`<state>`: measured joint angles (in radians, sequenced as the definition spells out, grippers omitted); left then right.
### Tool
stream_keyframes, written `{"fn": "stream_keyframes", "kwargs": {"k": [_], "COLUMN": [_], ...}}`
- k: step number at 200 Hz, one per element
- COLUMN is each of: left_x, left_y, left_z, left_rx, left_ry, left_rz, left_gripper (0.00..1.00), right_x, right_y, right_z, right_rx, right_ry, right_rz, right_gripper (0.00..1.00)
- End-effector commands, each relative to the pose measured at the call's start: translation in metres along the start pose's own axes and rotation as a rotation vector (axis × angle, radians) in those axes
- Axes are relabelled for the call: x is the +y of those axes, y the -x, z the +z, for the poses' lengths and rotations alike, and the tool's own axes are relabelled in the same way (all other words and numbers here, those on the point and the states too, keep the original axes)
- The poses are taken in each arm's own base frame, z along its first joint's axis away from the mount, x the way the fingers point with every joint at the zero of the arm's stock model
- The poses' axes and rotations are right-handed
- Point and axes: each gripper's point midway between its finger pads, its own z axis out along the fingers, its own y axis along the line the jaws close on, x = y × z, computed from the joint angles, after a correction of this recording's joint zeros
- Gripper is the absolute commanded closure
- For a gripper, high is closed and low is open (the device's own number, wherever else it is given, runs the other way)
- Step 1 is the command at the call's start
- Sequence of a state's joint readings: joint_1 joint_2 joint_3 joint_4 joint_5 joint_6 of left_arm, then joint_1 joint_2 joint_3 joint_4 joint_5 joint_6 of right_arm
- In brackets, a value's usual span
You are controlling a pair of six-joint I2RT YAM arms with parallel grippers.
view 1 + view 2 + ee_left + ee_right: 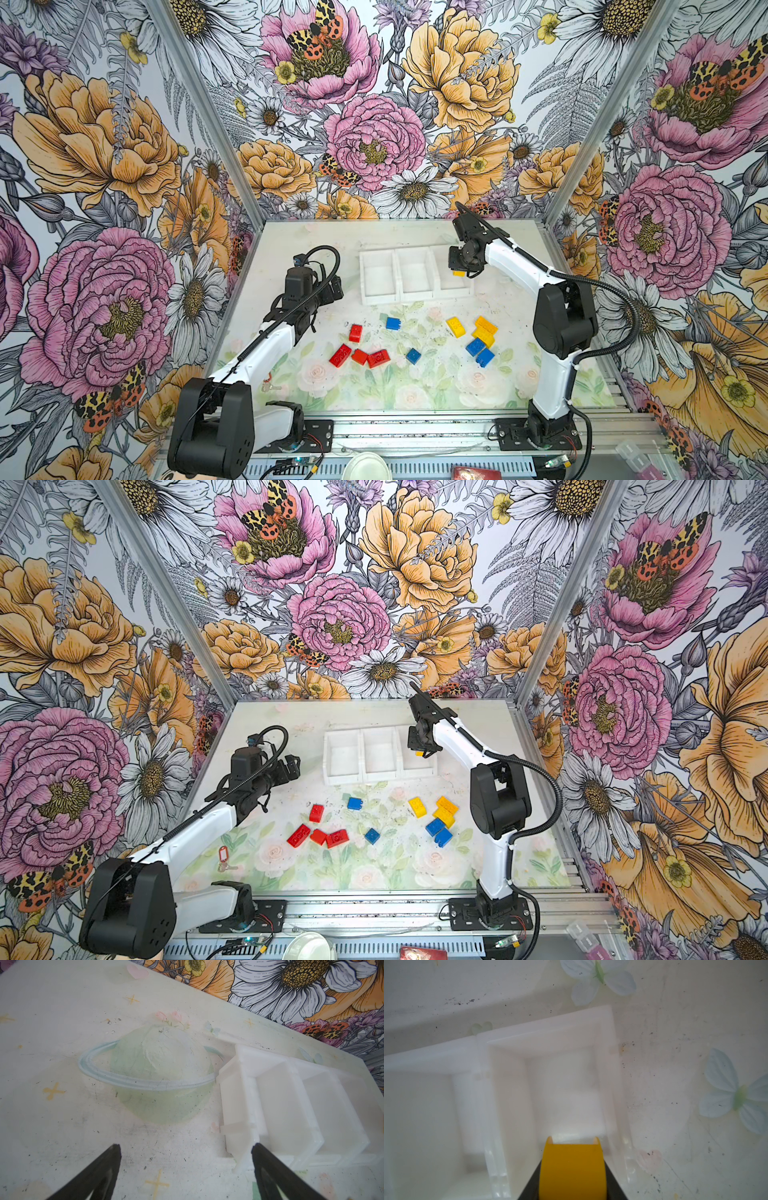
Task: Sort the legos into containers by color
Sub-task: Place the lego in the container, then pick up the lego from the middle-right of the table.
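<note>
My right gripper [459, 269] is opening around a yellow lego [572, 1167] and hangs over the right-end bin of the white containers [397, 275]. In the right wrist view the brick fills the gap between the dark fingers, above that bin's floor. All three bins look empty. My left gripper [186, 1147] is open with nothing in it, well above bare mat beside the containers' [234, 1095] left end. Loose legos lie on the mat in front: several red [359, 356], several blue [476, 346], three yellow [484, 331].
A key with a red tag [224, 854] lies on the mat near the left arm. A white bowl [365, 465] and a red packet [476, 473] sit beyond the front rail. Flowered walls close in the back and both sides.
</note>
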<state>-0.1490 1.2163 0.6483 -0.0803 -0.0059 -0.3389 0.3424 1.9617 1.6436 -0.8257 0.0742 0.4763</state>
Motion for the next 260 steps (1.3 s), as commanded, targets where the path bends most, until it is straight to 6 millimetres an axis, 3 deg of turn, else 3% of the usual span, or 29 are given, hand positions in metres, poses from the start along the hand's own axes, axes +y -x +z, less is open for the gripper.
{"fn": "stream_keyframes", "kwargs": {"k": [1,73,153,180,260], "left_x": [-0.003,-0.005,-0.006,-0.006,-0.008], "left_y": [-0.005,-0.006,-0.007,-0.007,-0.006], "left_z": [-0.003,-0.002,-0.002,-0.002,0.000], "left_rx": [0.012,0.023,0.022,0.023,0.021], "left_ry": [-0.011,-0.001,-0.005,-0.003,-0.007], "left_rz": [-0.002,0.011,0.012,0.013,0.015], "left_gripper": [0.01,0.01,0.01,0.01,0.01], "right_x": [0.011,0.016,0.014,0.004,-0.041], "right_y": [0.007,0.002,-0.006,-0.023,-0.112], "right_z": [0.002,0.013,-0.008,-0.019,-0.029], "right_rx": [-0.012,0.017,0.005,0.016,0.128], "right_ry": [0.016,0.028,0.048,0.040,-0.017], "right_rz": [-0.039,-0.050,-0.078,-0.101,-0.148], "right_gripper": [0.63,0.49,0.43,0.40,0.23]}}
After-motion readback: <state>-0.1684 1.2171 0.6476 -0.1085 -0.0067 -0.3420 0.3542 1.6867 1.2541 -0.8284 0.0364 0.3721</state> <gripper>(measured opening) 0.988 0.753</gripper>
